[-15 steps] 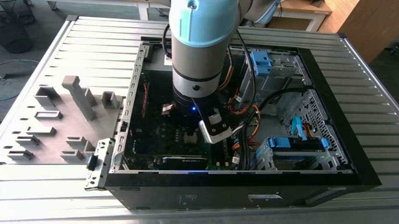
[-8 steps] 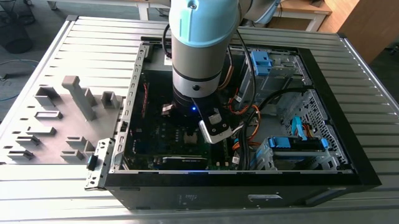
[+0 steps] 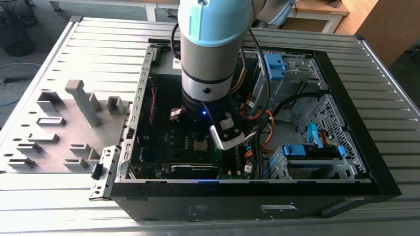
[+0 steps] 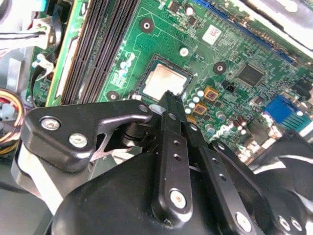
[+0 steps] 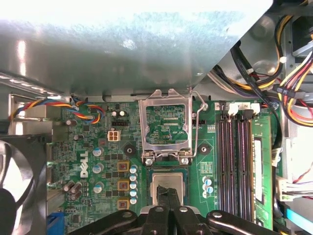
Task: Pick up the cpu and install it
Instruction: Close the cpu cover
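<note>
The cpu (image 5: 168, 181) (image 4: 164, 81), a small silvery square chip, lies flat in the socket of the green motherboard (image 5: 88, 161) (image 4: 230, 49). The socket's metal lid (image 5: 164, 125) stands swung open beside it. My gripper (image 5: 169, 194) (image 4: 169, 96) is shut, its two black fingers pressed together with no gap. The tips sit over the chip's edge nearest the gripper body and hide part of it. I cannot tell whether they touch it. In the exterior view the arm (image 3: 208, 59) reaches straight down into the open computer case (image 3: 262, 183).
Black memory slots (image 5: 234, 166) (image 4: 98, 44) run beside the socket. Bundled cables (image 5: 288, 98) and a grey metal panel (image 5: 122, 49) crowd the case. A black fan (image 5: 17, 171) sits at one side. A grey tray (image 3: 39, 162) with plastic blocks lies at the exterior view's left.
</note>
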